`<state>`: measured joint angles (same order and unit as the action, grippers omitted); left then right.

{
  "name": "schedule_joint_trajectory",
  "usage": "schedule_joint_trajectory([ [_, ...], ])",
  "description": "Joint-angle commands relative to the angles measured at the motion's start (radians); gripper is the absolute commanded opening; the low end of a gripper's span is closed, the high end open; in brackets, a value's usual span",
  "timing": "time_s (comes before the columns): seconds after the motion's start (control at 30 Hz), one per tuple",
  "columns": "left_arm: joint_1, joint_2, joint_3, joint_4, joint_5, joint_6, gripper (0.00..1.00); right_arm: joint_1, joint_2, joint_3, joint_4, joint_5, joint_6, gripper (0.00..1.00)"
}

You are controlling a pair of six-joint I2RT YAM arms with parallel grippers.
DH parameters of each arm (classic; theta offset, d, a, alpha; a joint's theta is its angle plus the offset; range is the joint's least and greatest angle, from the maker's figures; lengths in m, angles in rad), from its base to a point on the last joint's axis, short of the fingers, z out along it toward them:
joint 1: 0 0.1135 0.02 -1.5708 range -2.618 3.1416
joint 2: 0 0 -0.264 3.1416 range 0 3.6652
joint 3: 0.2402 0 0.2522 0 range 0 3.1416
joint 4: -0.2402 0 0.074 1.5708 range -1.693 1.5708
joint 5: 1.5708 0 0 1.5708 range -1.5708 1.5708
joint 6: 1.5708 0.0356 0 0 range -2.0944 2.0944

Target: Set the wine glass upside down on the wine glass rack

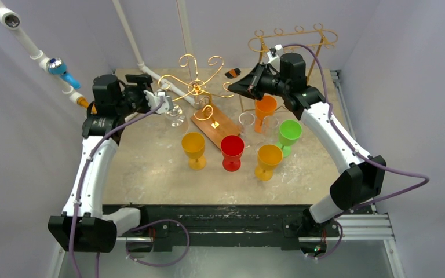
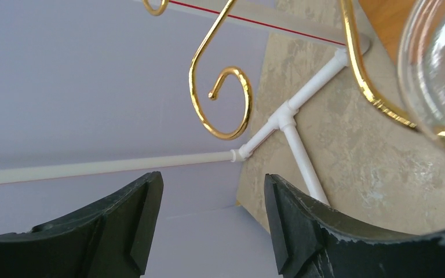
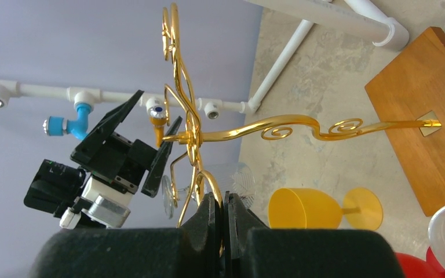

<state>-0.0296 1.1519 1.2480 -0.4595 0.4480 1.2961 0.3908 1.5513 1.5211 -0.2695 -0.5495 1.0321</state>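
While glass [image 1: 177,117] seemingly hangs, left tool [image 2: 211,182] gapes.

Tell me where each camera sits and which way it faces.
Top external: above and behind the bases, looking down at the table; left gripper and right gripper show.
Left wrist: past the open left gripper toward the wine glass rack and a clear wine glass.
Right wrist: over the shut right gripper toward the rack and left gripper.
Shared: every view shows the rack.
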Motion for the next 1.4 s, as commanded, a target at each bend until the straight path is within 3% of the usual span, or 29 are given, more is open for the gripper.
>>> schedule_joint_trajectory([
  [0.0,0.076,0.011,-0.002,0.143,0.235,0.035,0.68,-0.016,0.073,-0.05,-0.074,0.084,-0.042,0.0],
  [0.3,0.133,0.079,0.027,0.108,0.487,0.088,0.61,-0.038,0.11,-0.021,-0.077,0.033,-0.058,0.0],
  [0.5,0.132,0.098,0.0,0.288,0.551,-0.094,0.6,-0.038,0.122,-0.023,-0.063,0.025,-0.053,0.0],
  [0.63,0.126,0.107,-0.01,0.318,0.565,-0.123,0.56,-0.037,0.132,-0.024,-0.056,0.012,-0.044,0.0],
  [0.83,0.085,0.121,0.026,0.161,0.557,-0.02,0.33,-0.038,0.145,-0.022,-0.046,-0.008,-0.033,0.0],
  [1.0,0.069,0.157,0.051,0.096,0.538,0.023,0.33,-0.037,0.14,-0.033,-0.047,-0.004,-0.035,0.0],
  [1.2,0.043,0.142,0.033,0.219,0.541,-0.078,0.32,-0.038,0.14,-0.037,-0.046,-0.001,-0.038,0.0],
  [1.37,0.01,0.138,0.069,0.19,0.543,-0.093,0.3,-0.036,0.161,-0.019,-0.052,-0.017,-0.034,0.0],
])
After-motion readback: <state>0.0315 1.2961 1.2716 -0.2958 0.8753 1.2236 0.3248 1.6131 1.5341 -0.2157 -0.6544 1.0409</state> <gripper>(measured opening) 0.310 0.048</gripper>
